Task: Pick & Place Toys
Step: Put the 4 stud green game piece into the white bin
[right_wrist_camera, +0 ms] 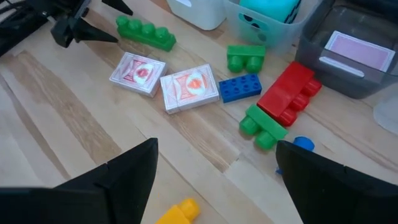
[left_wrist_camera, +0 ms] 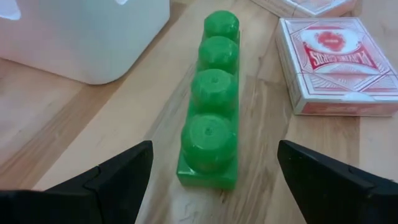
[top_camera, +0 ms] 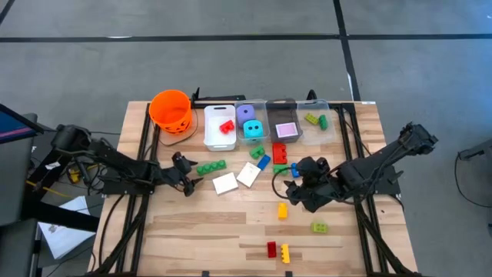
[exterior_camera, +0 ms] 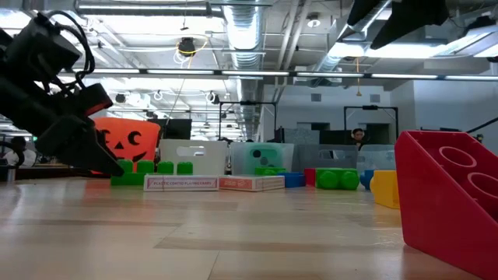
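Long green brick [left_wrist_camera: 210,93] lies lengthwise between the left gripper [left_wrist_camera: 211,177]'s open fingers; straddling its narrow sides evenly should seat it.

bare wood flanks the long green brick [left_wrist_camera: 211,93], with a white bin [left_wrist_camera: 87,37] near one side and a card box [left_wrist_camera: 333,62] near the other.

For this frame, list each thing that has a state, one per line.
left gripper: open, in line with the long green brick's end
long green brick: flat on the table, untouched
right gripper: open, holding nothing
card boxes: two, flat, side by side
orange bucket: upright
white bin: holds a red brick
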